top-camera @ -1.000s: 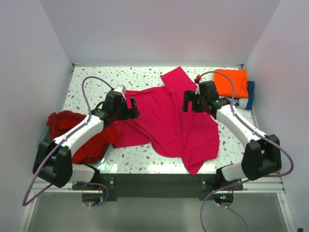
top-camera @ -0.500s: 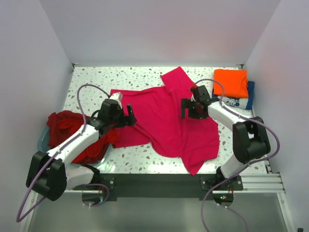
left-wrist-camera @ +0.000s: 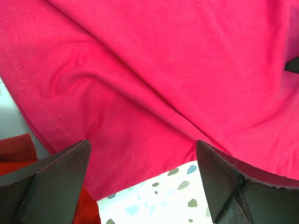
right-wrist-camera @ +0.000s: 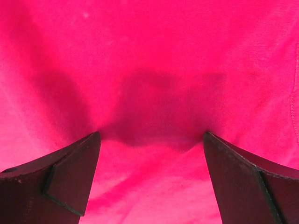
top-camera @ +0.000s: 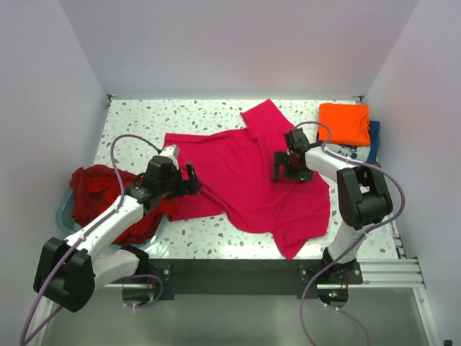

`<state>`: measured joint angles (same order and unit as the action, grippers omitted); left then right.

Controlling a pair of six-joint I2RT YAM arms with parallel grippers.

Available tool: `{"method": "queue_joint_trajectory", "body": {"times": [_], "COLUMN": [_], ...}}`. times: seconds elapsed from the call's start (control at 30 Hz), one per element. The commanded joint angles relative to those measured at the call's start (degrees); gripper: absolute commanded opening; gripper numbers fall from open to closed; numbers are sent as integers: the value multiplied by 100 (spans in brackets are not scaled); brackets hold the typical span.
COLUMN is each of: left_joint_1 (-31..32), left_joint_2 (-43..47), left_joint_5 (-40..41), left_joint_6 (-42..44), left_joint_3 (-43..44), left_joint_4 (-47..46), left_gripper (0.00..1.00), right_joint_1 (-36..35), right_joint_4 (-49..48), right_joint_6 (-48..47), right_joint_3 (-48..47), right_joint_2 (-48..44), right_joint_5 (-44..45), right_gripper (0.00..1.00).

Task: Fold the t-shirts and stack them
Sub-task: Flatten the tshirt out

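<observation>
- The pink shirt (top-camera: 252, 180) lies spread out in the middle of the desk (top-camera: 137, 122). It is not folded. It has wrinkles, and one sleeve points to the far side.
- The left end effector (top-camera: 193, 180) is open. Its two fingers (left-wrist-camera: 56, 177) are wide apart and hold nothing.
- It is at the left near edge of the pink shirt (left-wrist-camera: 154, 70). The hem and a bit of speckled desk (left-wrist-camera: 159, 196) show between the fingers.
- The right end effector (top-camera: 277, 167) is open too, and holds nothing.
- It is low over the right part of the pink shirt (right-wrist-camera: 149, 56). There is a dark dip in the cloth between its fingers (right-wrist-camera: 60, 172). I cannot tell if the tips touch the cloth.
- The red shirts (top-camera: 101, 191) are in a heap on the left, in the tub (top-camera: 63, 209), just beside the pink shirt.
- The orange shirt (top-camera: 344, 124) is folded at the far right corner. It lies on top of the blue shirt (top-camera: 372, 140).
</observation>
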<state>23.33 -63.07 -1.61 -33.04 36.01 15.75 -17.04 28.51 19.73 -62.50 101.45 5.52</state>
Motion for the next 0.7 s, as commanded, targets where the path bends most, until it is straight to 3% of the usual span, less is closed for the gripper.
{"method": "queue_joint_trajectory", "body": {"times": [0.0,0.33,0.67], "left_joint_1": [5,49,689], "left_joint_2": [128,-39,-118], "left_joint_5": [-103,-112,336], "left_joint_6": [-124,-150,-229], "left_joint_3": [-68,-191,-182], "left_joint_4": [-168,-248,-133], "left_gripper": [100,100,100], "right_joint_1": [209,710,1176], "right_joint_4": [409,682,770], "right_joint_6": [93,-100,-206], "right_joint_3": [-210,-693,-1097], "right_joint_2": [173,481,744], "right_joint_5": [379,599,582], "right_gripper": [94,94,95]}}
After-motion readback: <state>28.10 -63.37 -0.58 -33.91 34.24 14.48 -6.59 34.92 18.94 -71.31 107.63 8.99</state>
